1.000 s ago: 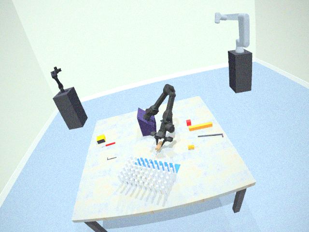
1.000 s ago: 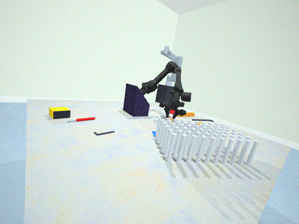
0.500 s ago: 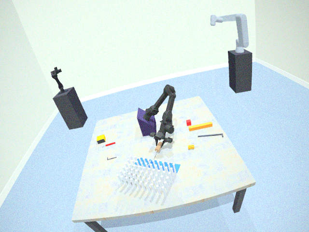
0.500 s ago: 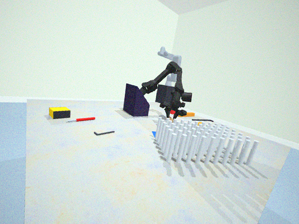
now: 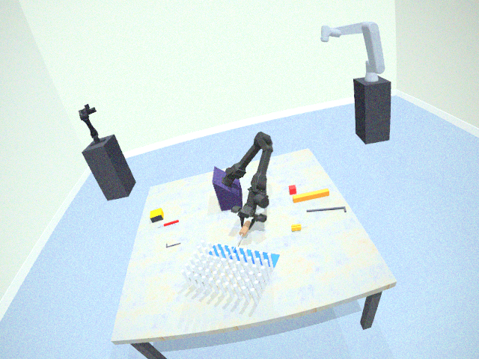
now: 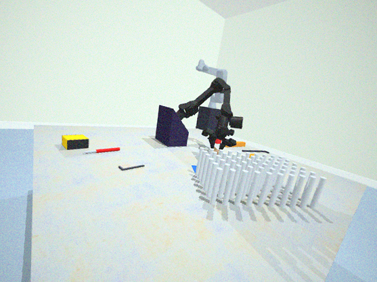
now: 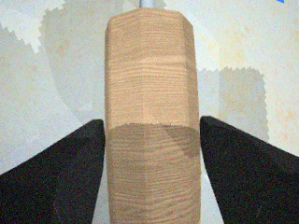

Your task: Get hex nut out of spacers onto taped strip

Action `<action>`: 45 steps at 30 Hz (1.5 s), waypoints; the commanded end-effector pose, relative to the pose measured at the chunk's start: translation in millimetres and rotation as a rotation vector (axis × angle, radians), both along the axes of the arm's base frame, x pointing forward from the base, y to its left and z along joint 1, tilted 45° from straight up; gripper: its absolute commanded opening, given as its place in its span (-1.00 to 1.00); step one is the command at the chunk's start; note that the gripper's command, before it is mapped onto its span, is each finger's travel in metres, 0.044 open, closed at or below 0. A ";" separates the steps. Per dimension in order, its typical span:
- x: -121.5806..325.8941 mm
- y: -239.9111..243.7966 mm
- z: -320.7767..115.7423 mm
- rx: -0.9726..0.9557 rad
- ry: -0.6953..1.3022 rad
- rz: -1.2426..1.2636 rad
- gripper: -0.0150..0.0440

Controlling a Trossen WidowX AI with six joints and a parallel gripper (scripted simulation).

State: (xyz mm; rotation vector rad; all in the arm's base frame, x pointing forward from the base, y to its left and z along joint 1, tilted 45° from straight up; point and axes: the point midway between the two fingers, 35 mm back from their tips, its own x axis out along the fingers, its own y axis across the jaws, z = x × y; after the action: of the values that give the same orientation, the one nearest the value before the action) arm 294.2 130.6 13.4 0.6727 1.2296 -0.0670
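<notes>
My gripper [image 5: 246,225] [image 6: 216,147] [image 7: 152,129] is shut on the wooden handle [image 5: 244,228] [image 7: 149,84] of a tool. Its thin metal shaft [image 5: 239,240] [image 7: 146,4] points toward the spacers and reaches the edge of the blue taped strip [image 5: 275,260] [image 6: 193,168]; its tip is too small to make out. The white standing spacers [image 5: 232,274] [image 6: 241,187] form a dense field beyond the strip and look upright. The hex nut cannot be seen in any view.
A black hook tool [image 5: 326,209] [image 6: 255,150], an orange bar [image 5: 310,195], a red cube [image 5: 292,189] and a yellow-handled tool [image 5: 296,227] lie on one side. A yellow-black block [image 5: 156,215] [image 6: 75,142], a red-handled tool [image 5: 171,223] [image 6: 108,149] and a small hex key [image 5: 173,244] [image 6: 131,167] lie on the other.
</notes>
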 end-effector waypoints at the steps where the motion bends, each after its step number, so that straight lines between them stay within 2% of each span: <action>1: 4.4 0.0 0.3 0.001 -0.007 0.003 -0.49; 45: 32.2 -8.7 -7.8 0.002 -0.010 0.003 -0.49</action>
State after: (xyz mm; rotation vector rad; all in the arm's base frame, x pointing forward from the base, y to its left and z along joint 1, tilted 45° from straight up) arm 322.5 121.9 5.3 0.6740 1.2270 -0.0659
